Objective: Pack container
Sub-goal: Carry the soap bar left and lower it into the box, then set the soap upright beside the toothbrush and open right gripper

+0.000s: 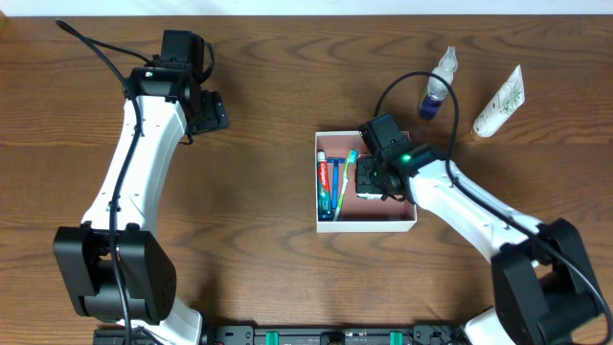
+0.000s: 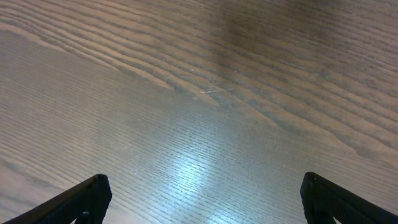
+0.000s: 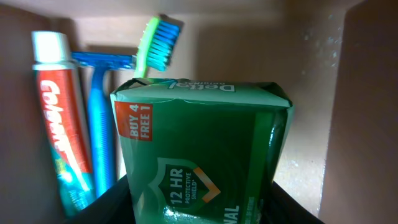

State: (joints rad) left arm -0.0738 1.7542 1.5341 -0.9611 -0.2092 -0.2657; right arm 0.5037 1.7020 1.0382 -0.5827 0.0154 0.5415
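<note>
Right hand (image 1: 374, 178) is down inside the container (image 1: 368, 226), jaws closed to the width of a green soap packet (image 3: 199, 143) and gripping it by its sides. The packet's base is hidden in the wrist view, so I cannot tell whether it touches the floor yet.

Container sits right of centre on the worktop (image 1: 259, 249).

Toothpaste (image 1: 326, 184), blue razor (image 3: 101, 130) and toothbrush (image 1: 348, 171) lie side by side along the container's left wall. Judged a tidy lay that leaves the right part free, which is where the packet is held. The side grip is probably chosen so the hand can let go without scraping a wall.

Left hand (image 1: 207, 111) is wide open and empty, over bare worktop well apart from the container. It seems parked out of the way.

Spray bottle (image 1: 437, 88) and white tube (image 1: 500, 105) lie outside, beyond the container's far right corner, not yet packed.
</note>
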